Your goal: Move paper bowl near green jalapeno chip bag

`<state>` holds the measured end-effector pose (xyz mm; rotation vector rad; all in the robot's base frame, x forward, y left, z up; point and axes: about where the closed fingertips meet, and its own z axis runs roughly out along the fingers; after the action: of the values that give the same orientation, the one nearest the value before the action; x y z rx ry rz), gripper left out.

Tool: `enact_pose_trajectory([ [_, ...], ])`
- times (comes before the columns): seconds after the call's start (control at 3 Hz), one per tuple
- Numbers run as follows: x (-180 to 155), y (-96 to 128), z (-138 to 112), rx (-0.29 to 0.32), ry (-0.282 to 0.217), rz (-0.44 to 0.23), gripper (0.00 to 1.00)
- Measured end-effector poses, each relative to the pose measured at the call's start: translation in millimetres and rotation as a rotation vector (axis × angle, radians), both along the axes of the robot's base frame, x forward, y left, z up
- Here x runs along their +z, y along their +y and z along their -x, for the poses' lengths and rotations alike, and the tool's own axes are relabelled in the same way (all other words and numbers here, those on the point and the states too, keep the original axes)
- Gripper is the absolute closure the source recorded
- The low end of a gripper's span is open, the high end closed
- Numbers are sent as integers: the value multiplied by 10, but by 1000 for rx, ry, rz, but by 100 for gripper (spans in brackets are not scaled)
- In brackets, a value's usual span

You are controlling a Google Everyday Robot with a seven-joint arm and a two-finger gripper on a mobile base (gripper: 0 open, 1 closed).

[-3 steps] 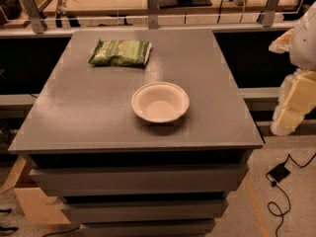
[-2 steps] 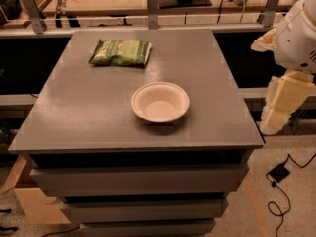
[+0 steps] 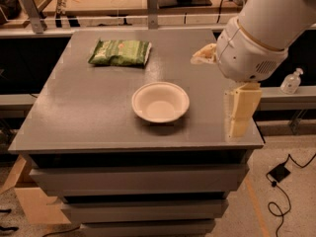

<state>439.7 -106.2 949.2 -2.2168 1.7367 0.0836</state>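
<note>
**Paper bowl not yet moved; gripper hanging off at the table edge**

Item 1. Green jalapeno chip bag [image 3: 120,52]: lying flat and crinkled on the grey table [image 3: 74,117]. It is sitting well apart from the gripper, across the top toward the view's left and further back than the gripper.

Item 2. Paper bowl [image 3: 160,102]: sitting upright and empty near the middle of the table. It is lying between the bag and the gripper, nearer the bag and apart from the gripper, at about its level in the view. Nothing is touching it. Bare tabletop is showing between bowl and bag, so the two are not yet near each other.

Item 3. Gripper [image 3: 242,113]: hanging as a pale cream piece beneath the large white arm housing [image 3: 256,33], at the table's front edge on the view's right. It is carrying nothing; it is set fully open.

Item 4. Small clear bottle [image 3: 291,81]: standing on a ledge beyond the gripper, off the table.

Status, as judged: the task is looking to be at its opening. The reach to the bowl, the grasp and the carry toward the bag are all remaining.
</note>
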Motion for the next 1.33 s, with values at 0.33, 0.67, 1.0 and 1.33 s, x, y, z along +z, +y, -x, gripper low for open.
enact_pose_trajectory([
  [0.33,-200,426,125,180,27,30,0],
  [0.67,-200,426,124,180,27,30,0],
  [1.0,-261,516,69,191,17,58,0],
  [1.33,-457,638,-73,235,30,92,0],
])
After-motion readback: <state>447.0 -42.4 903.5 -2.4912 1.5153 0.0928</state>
